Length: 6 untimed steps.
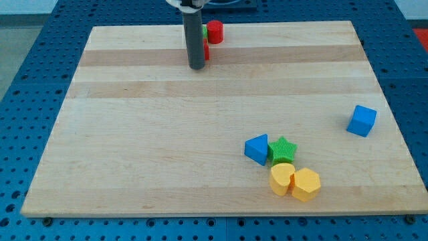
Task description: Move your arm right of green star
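My tip [196, 67], a bare rod with no hand to clench, sits at the wooden tabletop [134, 154] top. Green star-shaped block [282, 149] lies at five o'clock, well apart, touching blue triangular block [256, 148].

Bare counter [167, 147] stretches between my tip [196, 67] at the view's top and the green star [282, 149]. Right of the star lies open wood up to the blue cube [362, 120]. A blue triangle [257, 148] touches its left; a yellow heart [281, 179] and a yellow hexagon [306, 184] crowd below.
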Each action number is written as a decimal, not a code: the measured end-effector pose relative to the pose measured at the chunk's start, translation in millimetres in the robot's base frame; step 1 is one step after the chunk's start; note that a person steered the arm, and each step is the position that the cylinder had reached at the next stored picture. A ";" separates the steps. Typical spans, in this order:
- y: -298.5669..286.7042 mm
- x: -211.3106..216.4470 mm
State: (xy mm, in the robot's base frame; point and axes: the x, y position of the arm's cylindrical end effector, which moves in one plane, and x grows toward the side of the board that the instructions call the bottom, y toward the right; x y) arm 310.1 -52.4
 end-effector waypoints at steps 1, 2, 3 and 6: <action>1.4 -2.4; 24.1 15.2; 73.7 40.4; 160.8 150.8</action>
